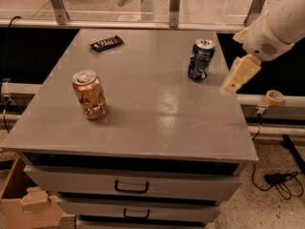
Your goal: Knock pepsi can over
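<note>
The pepsi can (200, 59), dark blue with white markings and a silver top, stands upright at the far right of the grey table top (152, 109). My gripper (239, 75), on a white arm coming in from the upper right, hangs over the table's right edge. It is a short way to the right of the can and slightly nearer, not touching it.
An orange-gold can (89, 94) stands upright at the left of the table. A dark snack bar (106, 43) lies at the far left. The table has drawers below. A cardboard box (28, 203) sits on the floor at lower left; a tape roll (275, 97) and cables lie at right.
</note>
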Robot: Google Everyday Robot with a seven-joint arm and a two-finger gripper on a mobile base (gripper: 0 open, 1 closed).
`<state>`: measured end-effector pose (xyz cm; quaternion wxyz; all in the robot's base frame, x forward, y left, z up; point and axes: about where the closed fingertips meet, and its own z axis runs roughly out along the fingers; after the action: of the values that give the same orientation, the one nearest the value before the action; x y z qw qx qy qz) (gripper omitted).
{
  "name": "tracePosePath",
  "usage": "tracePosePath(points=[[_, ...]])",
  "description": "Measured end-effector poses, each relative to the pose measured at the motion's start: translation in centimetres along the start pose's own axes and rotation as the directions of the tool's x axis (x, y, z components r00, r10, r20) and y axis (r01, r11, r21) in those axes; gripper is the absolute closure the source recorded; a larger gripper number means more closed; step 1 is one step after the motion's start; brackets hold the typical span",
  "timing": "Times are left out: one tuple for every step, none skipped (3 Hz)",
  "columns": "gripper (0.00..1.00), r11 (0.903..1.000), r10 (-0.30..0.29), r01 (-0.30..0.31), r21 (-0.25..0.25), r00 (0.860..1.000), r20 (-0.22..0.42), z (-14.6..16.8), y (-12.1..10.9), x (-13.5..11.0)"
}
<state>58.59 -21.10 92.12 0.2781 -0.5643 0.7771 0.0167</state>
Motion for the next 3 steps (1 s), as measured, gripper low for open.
tracePosePath(points=[[0.0,0.9979,0.064,-0.062,-0.016,0.99,0.128,3.4,-2.5,-1.5],[0.0,0.9899,0.139,-0.127,-0.063,0.959,0.249,6.2,-3.9,-2.3],[0.0,0.9797,0.191,-0.157,-0.125,0.921,0.339,7.9,-4.1,-3.0]])
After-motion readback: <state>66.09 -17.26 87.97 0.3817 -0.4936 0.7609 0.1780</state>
